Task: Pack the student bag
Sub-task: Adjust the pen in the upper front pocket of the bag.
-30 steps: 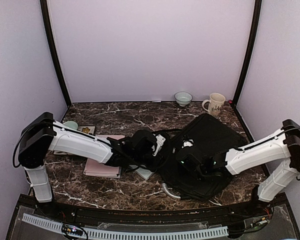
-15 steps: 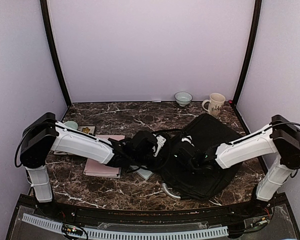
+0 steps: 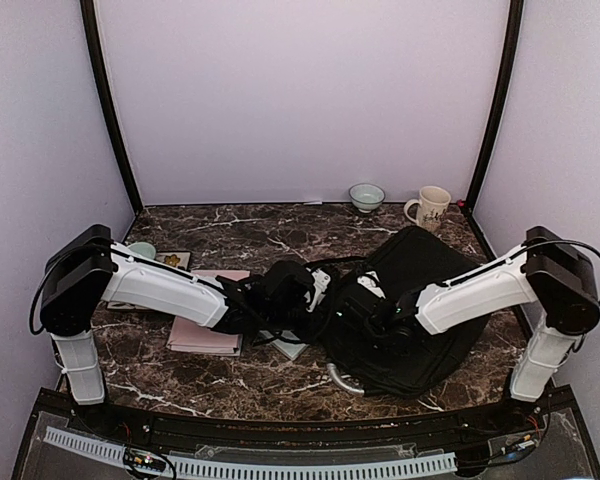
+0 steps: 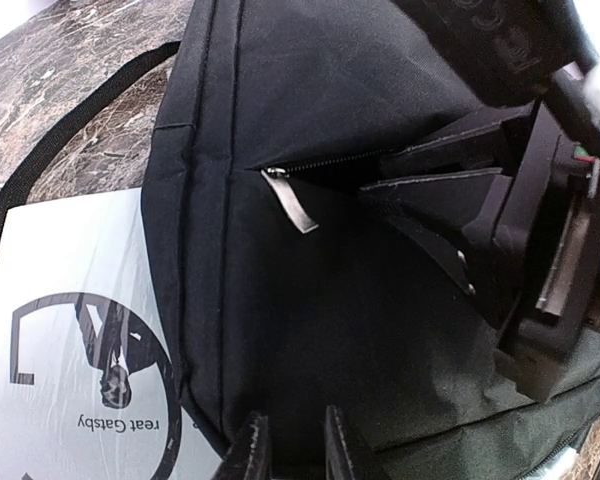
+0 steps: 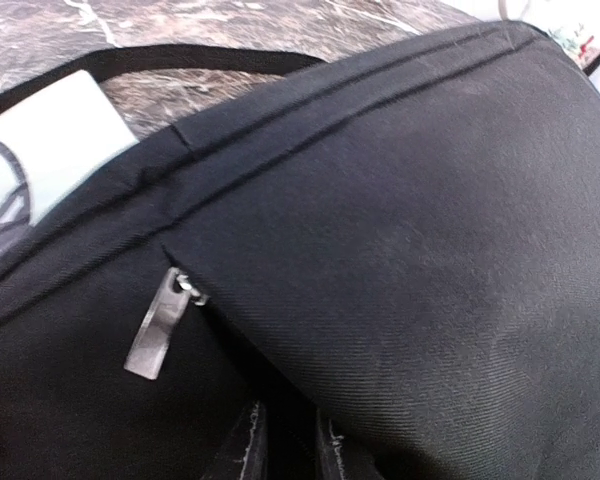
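Movement at the counter [image 3: 240, 230]: right tool [image 5: 288, 440] now further left across the black bag [image 3: 430, 270], lying flat mid-counter, close to the zipper pull [image 5: 158, 325]. Points to unzipping before any packing. Left tool [image 4: 288, 445] unmoved at the bag's edge above a Gatsby book [image 4: 70, 300]. Both tools pressed nearly together; grip on cloth unclear. Bag interior hidden.

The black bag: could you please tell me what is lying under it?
A white book with "Gatsby" on its cover sticks out from under the bag onto the table. How far it reaches beneath is hidden by the fabric.
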Available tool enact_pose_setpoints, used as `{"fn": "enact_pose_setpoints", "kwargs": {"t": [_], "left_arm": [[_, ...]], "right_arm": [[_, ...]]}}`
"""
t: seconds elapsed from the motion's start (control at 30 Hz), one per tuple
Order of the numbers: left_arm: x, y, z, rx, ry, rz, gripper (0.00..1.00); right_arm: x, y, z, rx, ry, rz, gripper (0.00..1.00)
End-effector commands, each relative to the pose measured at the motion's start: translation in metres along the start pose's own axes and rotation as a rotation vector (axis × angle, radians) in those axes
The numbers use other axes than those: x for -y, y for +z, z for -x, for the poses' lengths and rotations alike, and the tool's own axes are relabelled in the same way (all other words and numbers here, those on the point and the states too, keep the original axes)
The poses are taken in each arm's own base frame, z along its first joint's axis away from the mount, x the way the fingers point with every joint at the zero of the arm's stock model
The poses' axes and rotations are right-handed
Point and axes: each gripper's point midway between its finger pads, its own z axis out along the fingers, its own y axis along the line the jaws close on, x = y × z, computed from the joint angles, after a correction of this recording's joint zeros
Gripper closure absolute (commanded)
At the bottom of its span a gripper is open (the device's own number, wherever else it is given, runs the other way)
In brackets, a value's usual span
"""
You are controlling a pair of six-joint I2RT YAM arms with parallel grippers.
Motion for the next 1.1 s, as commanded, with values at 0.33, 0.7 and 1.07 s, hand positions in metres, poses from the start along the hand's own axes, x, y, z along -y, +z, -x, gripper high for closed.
{"fn": "enact_pose_setpoints", "kwargs": {"t": [0.33, 0.7, 1.07], "left_arm": [[-0.001, -0.011, -0.002, 0.002, -0.017, -0.012, 0.76], [0.001, -0.008, -0.005, -0.002, -0.021, -0.025, 0.77], [0.002, -0.006, -0.008, -0.008, -0.024, -0.030, 0.77]], "right_arm": [[-0.018, -0.055, 0.019, 0.045, 0.120, 0.262, 0.74], [-0.001, -0.039, -0.004, -0.013, 0.146, 0.173, 0.72], [0.006, -0.015, -0.007, -0.037, 0.097, 0.063, 0.72]]}}
